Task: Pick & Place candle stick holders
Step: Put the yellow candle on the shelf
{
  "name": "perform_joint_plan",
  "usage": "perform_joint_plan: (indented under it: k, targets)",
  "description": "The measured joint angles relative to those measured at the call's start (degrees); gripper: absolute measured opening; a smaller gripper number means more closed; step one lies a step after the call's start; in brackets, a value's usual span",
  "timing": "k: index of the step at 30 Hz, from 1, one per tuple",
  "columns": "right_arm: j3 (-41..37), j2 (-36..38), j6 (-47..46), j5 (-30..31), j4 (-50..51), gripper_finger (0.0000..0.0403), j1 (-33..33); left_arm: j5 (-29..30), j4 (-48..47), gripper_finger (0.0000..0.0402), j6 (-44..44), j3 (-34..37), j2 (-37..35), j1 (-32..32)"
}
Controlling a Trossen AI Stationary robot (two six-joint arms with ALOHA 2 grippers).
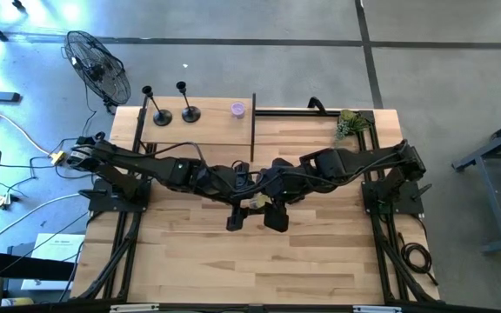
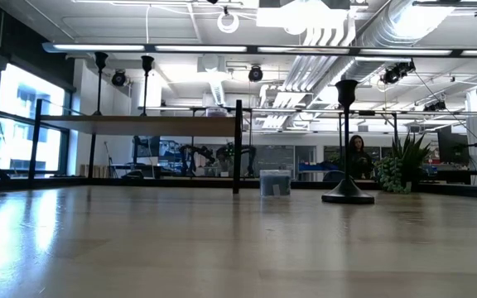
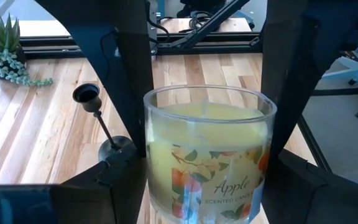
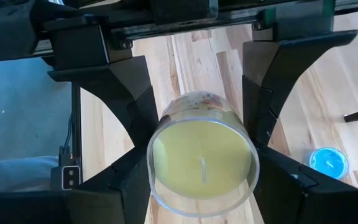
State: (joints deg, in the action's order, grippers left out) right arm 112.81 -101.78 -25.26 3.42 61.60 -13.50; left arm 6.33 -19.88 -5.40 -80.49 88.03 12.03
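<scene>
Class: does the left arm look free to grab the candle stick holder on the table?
Probably not: a candle jar fills the left tool, though the candle stick holder stands unobstructed.

The candle jar point(image 3: 209, 155) between my fingers is clear glass filled with pale yellow wax, its label printed with orange fruit, green leaves and the dark word "Apple". My fingers point(image 3: 132, 81) are matt black. The counter point(image 1: 320, 252) is light blond wood in narrow strips, framed in black rails. Two black candle stick holders point(image 1: 174, 104) stand near its far left corner, beside a small lilac cup point(image 1: 237, 109). A grey-green succulent point(image 1: 349, 123) sits at the far right corner.
</scene>
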Motion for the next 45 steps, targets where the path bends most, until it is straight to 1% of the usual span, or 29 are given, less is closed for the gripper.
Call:
perform_joint_plan:
  k: [1, 2, 6, 9, 14, 23, 26, 31, 37, 41, 45]
  targets:
    - [0.00, 0.00, 0.01, 0.03, -0.09, 0.0215, 0.00, 0.00, 0.00, 0.0240, 0.03, 0.00, 0.00, 0.00]
    - [0.00, 0.00, -0.01, 0.10, -0.20, 0.0226, 0.00, 0.02, 0.00, 0.0240, 0.01, 0.00, 0.00, 0.00]
    - [0.00, 0.00, -0.43, 0.27, -0.99, 0.0284, 0.00, 0.42, -0.17, 0.0238, 0.66, 0.02, -0.04, 0.00]
    - [0.00, 0.00, -0.43, 0.27, -1.52, 0.0303, -0.02, 0.48, -0.44, 0.0236, 0.64, 0.03, -0.05, 0.00]
    - [0.00, 0.00, -0.11, -0.12, -2.78, 0.0308, -0.02, 0.35, -0.68, 0.0236, 0.58, 0.04, -0.09, 0.02]
    - [0.07, 0.05, 1.40, 2.21, -4.42, 0.0310, 0.07, 0.50, -0.61, 0.0236, 0.44, 0.04, -0.04, -0.04]
    - [0.09, 0.87, 3.42, 3.37, -6.50, 0.0311, 0.06, 0.49, 0.05, 0.0230, 0.73, 0.01, 0.00, -0.08]
    - [0.11, 4.52, 4.80, 7.80, -8.77, 0.0311, -0.17, 1.20, -0.17, 0.0226, 0.62, -0.02, 0.07, -0.09]
    - [0.11, 10.44, 6.11, 15.44, -8.69, 0.0311, -2.67, 2.67, 0.01, 0.0228, -0.10, -0.02, -0.35, -0.09]
    - [0.11, 14.67, 6.29, 19.07, -8.72, 0.0312, -5.39, 6.59, -0.05, 0.0228, -0.85, -1.02, -0.98, -0.04]
    - [0.11, 18.06, 6.61, 22.86, -8.29, 0.0312, -8.89, 13.29, -1.55, 0.0228, -2.72, -3.19, -1.69, -0.04]
